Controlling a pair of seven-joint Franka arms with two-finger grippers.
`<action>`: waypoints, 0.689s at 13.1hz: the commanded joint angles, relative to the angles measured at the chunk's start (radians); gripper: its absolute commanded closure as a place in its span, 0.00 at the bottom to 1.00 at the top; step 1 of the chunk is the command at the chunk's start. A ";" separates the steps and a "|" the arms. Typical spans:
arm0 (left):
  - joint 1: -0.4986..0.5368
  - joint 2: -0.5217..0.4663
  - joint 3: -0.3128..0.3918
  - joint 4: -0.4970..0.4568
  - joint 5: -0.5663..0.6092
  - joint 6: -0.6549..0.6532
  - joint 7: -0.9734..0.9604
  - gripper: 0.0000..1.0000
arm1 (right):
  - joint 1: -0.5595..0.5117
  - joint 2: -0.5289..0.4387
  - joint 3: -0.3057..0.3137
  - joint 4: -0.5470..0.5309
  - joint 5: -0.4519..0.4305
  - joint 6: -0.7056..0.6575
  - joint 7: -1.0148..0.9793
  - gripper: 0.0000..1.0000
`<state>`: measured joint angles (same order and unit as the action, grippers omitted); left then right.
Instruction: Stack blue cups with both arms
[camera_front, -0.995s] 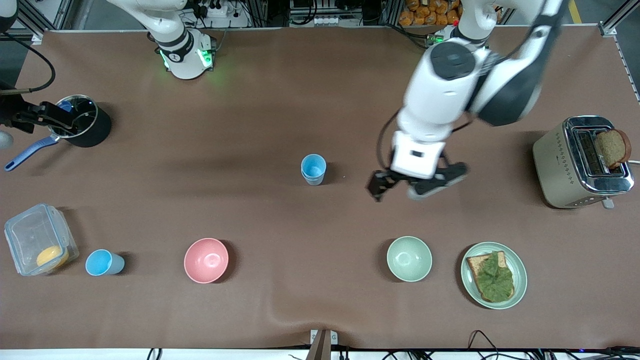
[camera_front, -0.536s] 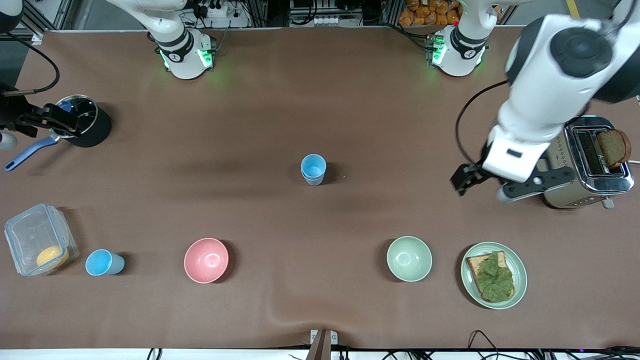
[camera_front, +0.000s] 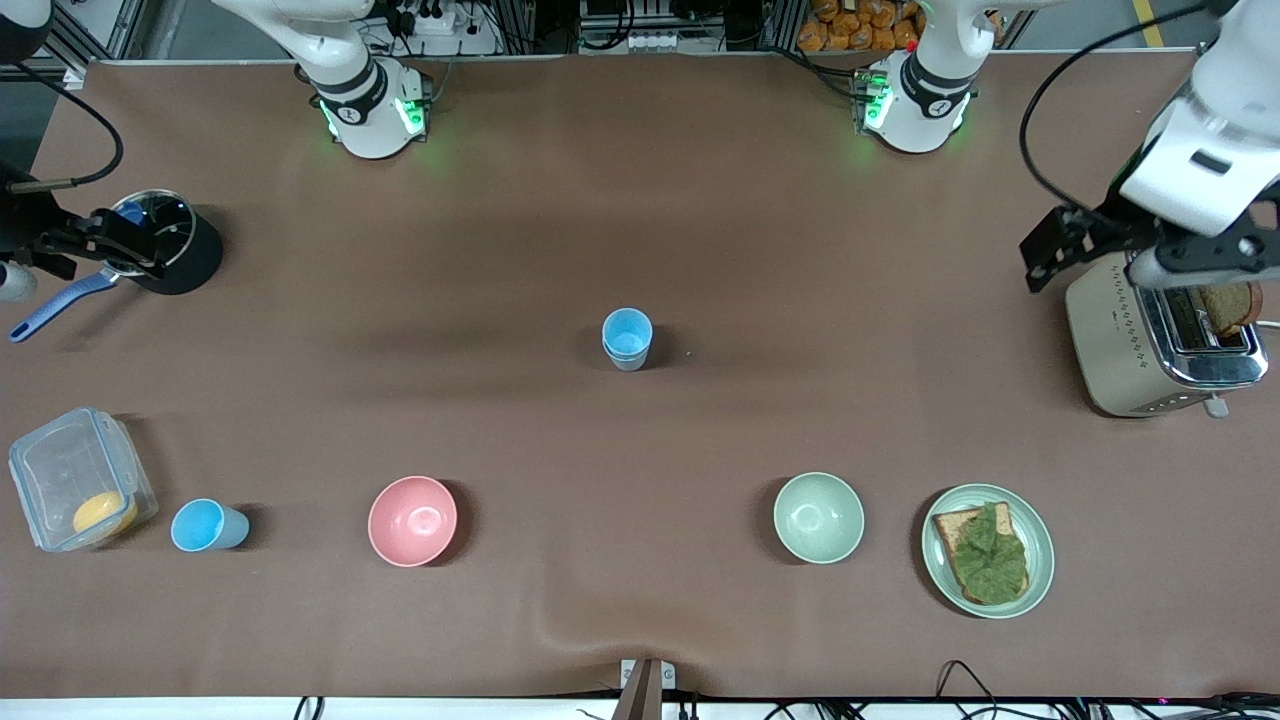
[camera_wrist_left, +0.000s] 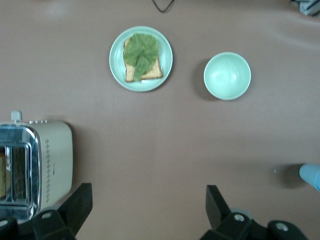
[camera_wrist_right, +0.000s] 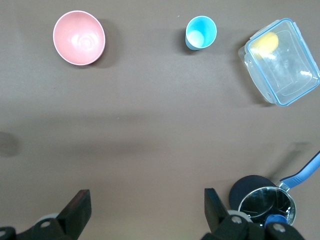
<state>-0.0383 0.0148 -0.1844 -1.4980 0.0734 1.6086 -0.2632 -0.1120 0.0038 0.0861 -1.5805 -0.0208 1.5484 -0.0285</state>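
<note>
My left gripper (camera_front: 1110, 255) hangs wide open over the toaster (camera_front: 1160, 335). My right gripper (camera_front: 75, 250), also wide, waits over the pot (camera_front: 165, 240).

Robotics laboratory arranged as a mock kitchen. Two arm bases (camera_front: 368, 105) bolted along the frame's top edge, aluminium framing (camera_front: 95, 35) and power strips (camera_front: 425, 18) (upper left) mark the lab; a toaster (camera_front: 1140, 340), pot (camera_front: 170, 245) and bowls (camera_front: 412, 520) on the brown-covered table (camera_front: 640, 200) supply the kitchen props.

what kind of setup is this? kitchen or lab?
Most likely a robot lab bench dressed as a kitchen: a toaster holding bread, a plate with a leaf-topped slice, and a brown-covered table edged by metal framing and cables.
</note>
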 joint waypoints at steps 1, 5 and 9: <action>-0.008 -0.025 0.032 -0.019 -0.021 -0.024 0.030 0.00 | -0.002 0.013 0.003 0.024 0.009 -0.007 0.016 0.00; 0.020 -0.103 0.048 -0.086 -0.108 -0.093 0.051 0.00 | 0.002 0.012 0.003 0.024 0.009 0.001 0.016 0.00; 0.028 -0.145 0.083 -0.100 -0.109 -0.101 0.081 0.00 | 0.002 0.012 0.003 0.022 0.009 -0.001 0.016 0.00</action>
<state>-0.0189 -0.0813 -0.1135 -1.5617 -0.0077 1.5141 -0.2186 -0.1119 0.0050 0.0867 -1.5803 -0.0208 1.5562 -0.0284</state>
